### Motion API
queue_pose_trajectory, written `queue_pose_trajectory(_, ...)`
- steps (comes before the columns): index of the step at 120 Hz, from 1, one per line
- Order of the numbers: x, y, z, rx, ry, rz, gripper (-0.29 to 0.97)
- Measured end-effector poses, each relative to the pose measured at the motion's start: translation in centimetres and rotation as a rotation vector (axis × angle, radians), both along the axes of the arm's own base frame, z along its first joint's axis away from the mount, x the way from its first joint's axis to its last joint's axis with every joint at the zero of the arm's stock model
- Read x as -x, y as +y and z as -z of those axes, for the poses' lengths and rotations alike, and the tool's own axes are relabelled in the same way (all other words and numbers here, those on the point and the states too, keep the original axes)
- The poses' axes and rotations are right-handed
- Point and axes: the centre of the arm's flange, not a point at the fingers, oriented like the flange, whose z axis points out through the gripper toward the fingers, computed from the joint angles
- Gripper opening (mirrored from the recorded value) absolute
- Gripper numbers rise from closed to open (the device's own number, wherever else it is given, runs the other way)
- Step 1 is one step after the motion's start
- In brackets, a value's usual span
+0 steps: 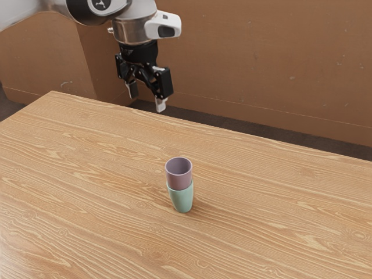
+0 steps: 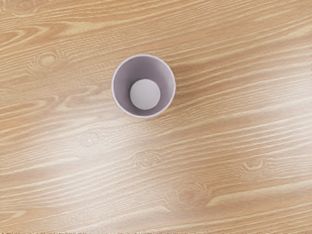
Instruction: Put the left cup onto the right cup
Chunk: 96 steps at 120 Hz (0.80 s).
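Fingers (image 1: 160, 102) spread and empty, high above mauve cup (image 1: 178, 173), nested in green cup (image 1: 181, 200)

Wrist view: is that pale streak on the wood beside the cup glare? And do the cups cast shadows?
Wrist view: likely glare, a soft pale sheen across the table beside the purple cup. Exterior view: it sits in the green cup, and the pair throws only a faint, diffuse shadow toward the exterior view's right.
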Motion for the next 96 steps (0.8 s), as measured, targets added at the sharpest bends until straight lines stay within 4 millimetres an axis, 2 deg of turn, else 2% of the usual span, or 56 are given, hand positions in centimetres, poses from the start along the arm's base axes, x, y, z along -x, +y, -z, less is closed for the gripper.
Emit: queue_pose_trajectory(96,0.7,-1.6,0.1,-0.005,0.015,0.065,0.66)
